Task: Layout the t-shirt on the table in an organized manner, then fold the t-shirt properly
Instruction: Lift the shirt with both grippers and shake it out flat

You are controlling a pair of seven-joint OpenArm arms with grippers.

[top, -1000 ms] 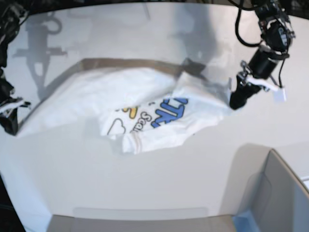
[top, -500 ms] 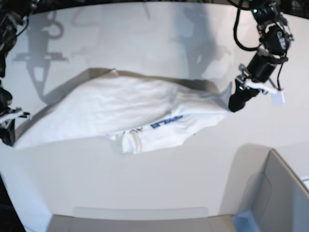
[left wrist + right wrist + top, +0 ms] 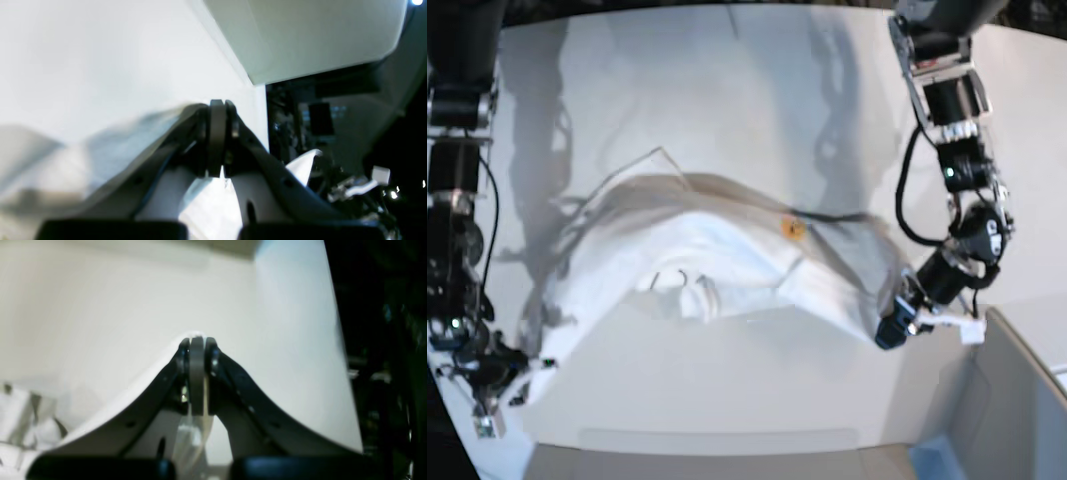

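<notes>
The white t-shirt (image 3: 717, 260) hangs stretched between my two grippers over the white table (image 3: 727, 80), bulging in the middle. Its lettering is hidden; only a small orange patch (image 3: 793, 228) shows. My left gripper (image 3: 889, 335) is shut on the shirt's right end near the grey box. My right gripper (image 3: 522, 385) is shut on the shirt's left end near the table's front left edge. In the left wrist view the gripper (image 3: 218, 106) pinches white cloth (image 3: 206, 200). In the right wrist view the gripper (image 3: 197, 343) pinches cloth (image 3: 193, 436) too.
A grey box (image 3: 1012, 400) stands at the front right corner, close to my left gripper; it also shows in the left wrist view (image 3: 300, 33). A grey strip (image 3: 717, 450) runs along the front edge. The curved table edge lies just left of my right gripper.
Both grippers have moved toward the front of the table with the shirt held between them. The shirt has billowed and turned, so the blue lettering no longer shows.
</notes>
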